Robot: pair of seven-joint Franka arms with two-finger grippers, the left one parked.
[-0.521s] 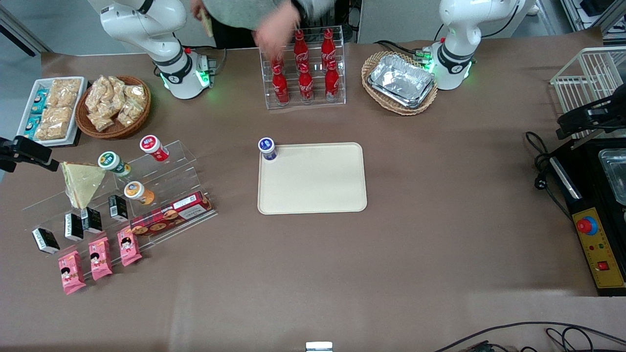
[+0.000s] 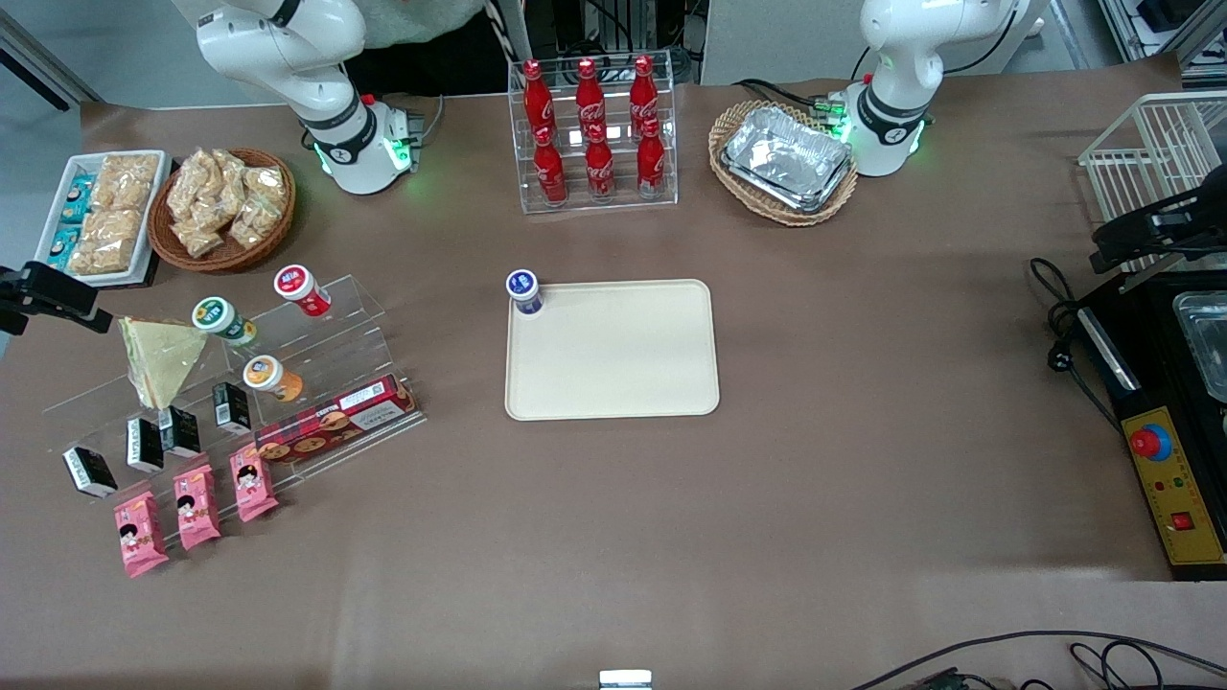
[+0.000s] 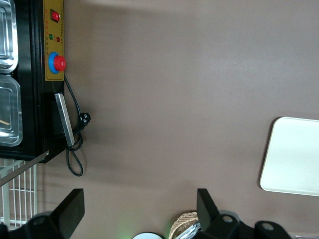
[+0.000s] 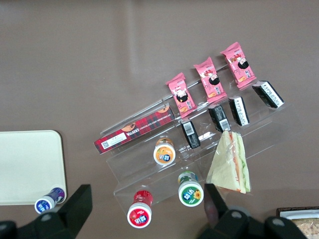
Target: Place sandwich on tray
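Looking down from the right wrist, we see the gripper (image 4: 147, 195) hanging above a clear stepped rack (image 4: 249, 132), its two fingers (image 4: 77, 206) spread wide apart and holding nothing. The sandwich (image 4: 230, 162) leans on that rack at the working arm's end of the table, a pale triangle in clear wrap with red, green and orange filling showing along one edge. It touches neither finger. A green-capped jar (image 4: 190, 192) stands just beside it, with a red-capped jar (image 4: 139, 215) and an orange-capped jar (image 4: 164, 151) near on the same rack. A row of small black boxes (image 4: 239, 109) sits on a lower step, nearer to the front camera than the sandwich, and three pink packets (image 4: 210, 81) lie nearer again. A long red tartan biscuit box (image 4: 134, 132) lies on the rack on the side toward the tray. The tray (image 2: 613, 350) lies flat in the middle of the table, well apart from the sandwich, and we see only a blue-capped jar (image 2: 524, 288) standing at one of its corners.
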